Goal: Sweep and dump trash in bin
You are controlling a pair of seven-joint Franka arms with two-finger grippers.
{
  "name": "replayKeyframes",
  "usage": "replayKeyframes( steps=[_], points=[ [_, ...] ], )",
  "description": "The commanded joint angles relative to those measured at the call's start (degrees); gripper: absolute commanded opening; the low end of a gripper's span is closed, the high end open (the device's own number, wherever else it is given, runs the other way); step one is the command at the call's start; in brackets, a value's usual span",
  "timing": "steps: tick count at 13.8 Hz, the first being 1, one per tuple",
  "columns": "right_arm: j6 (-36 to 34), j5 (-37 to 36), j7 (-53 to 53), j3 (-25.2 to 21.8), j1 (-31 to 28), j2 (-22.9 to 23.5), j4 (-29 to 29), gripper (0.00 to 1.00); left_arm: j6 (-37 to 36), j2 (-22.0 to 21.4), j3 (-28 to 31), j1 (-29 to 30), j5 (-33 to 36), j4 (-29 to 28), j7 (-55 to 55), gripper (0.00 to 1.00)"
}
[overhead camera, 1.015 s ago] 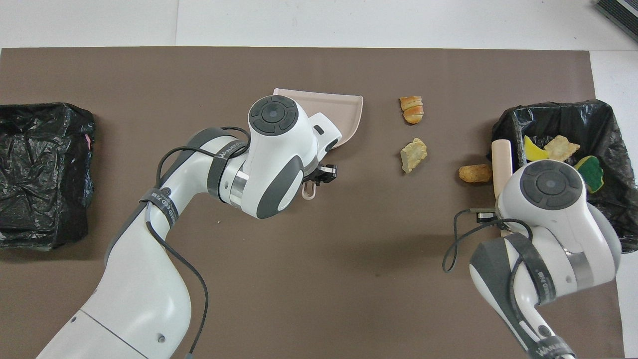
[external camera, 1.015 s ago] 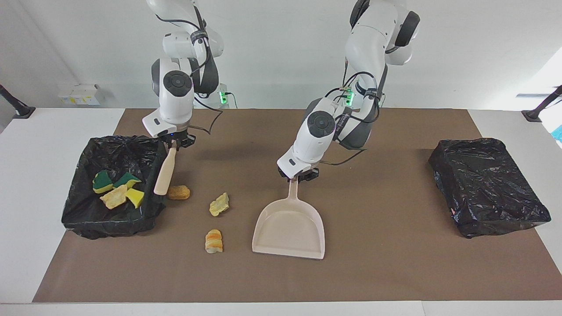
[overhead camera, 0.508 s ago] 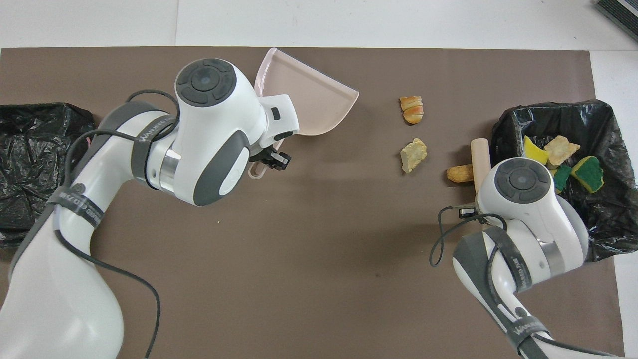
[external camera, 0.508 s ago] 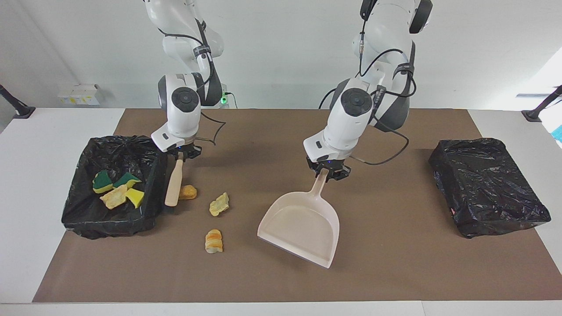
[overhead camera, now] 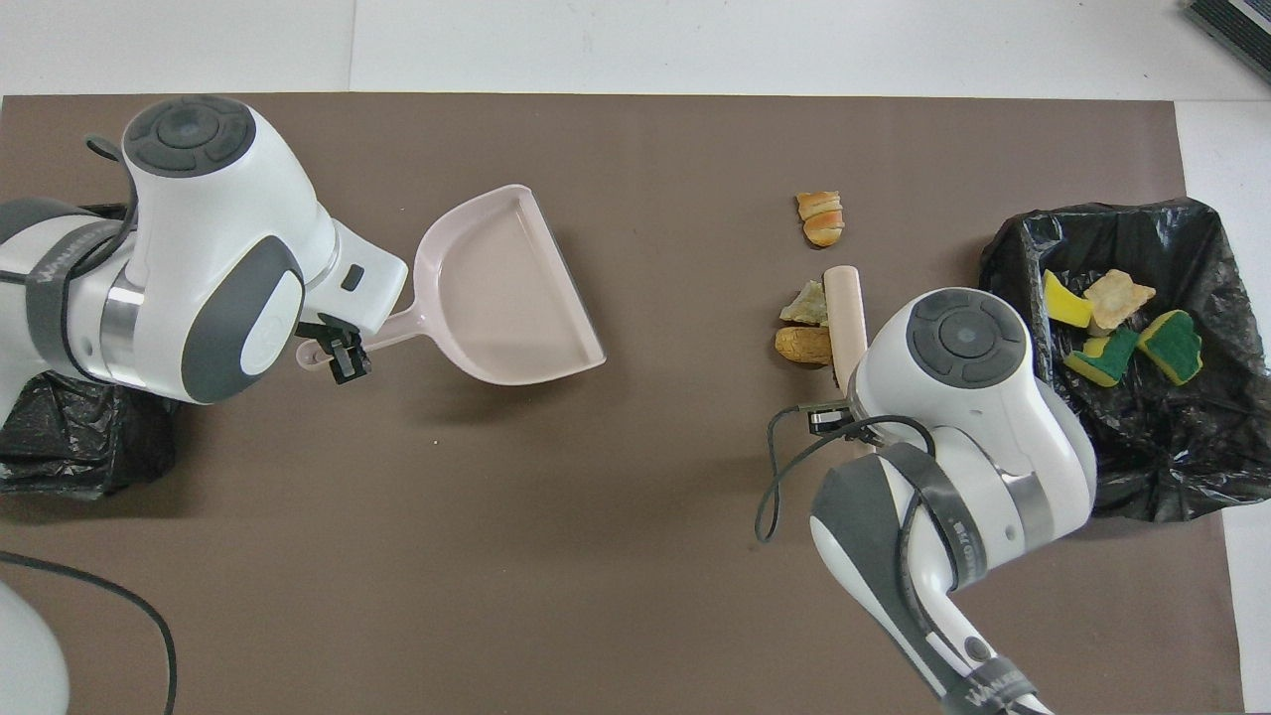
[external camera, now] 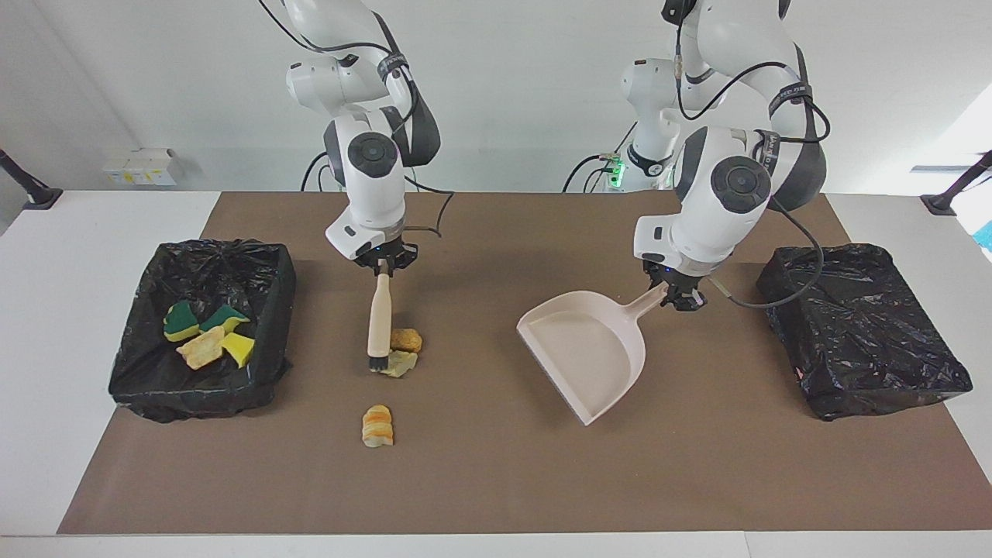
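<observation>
Two tan bread-like scraps (external camera: 403,353) are lying mid-mat, touching the black bristles of the beige brush (external camera: 380,322); a striped orange chunk (external camera: 377,425) is sitting at their 6 o'clock in the facing view. Four pieces are resting in the black-lined bin (external camera: 203,387), at 9 o'clock. The right gripper (external camera: 382,266) is clamping the brush handle. The left gripper (external camera: 676,297) is gripping the beige plastic dustpan (external camera: 589,349), at 3 o'clock.

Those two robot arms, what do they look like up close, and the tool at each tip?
Both arms are glossy white, rounded shells with dark grey joint bands and round grey caps. Thin black cables loop loosely along them, strapped by bands with white lettering. The left tool and right tool are small, black and two-fingered, under white wrist blocks. Green lights glow near the bases.
</observation>
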Motion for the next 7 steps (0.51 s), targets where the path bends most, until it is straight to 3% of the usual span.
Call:
replayKeyframes(
  steps=[1, 4, 7],
  points=[
    [-3.7, 0.6, -2.4, -0.1, -1.7, 1.6, 5.9, 0.00, 4.4, -6.6, -0.6, 1.5, 3.6, -10.3, 11.4, 0.00],
    [-3.1, -1.7, -10.8, -0.6, -5.6, 2.7, 6.5, 0.00, 15.9, -10.4, -0.7, 0.1, 3.7, -19.6, 11.5, 0.00],
    [0.5, -8.0, -21.0, -0.5, -7.4, 6.1, 7.8, 0.00, 16.4, -10.4, -0.7, -4.0, 3.7, -20.6, 5.5, 0.00]
  ],
)
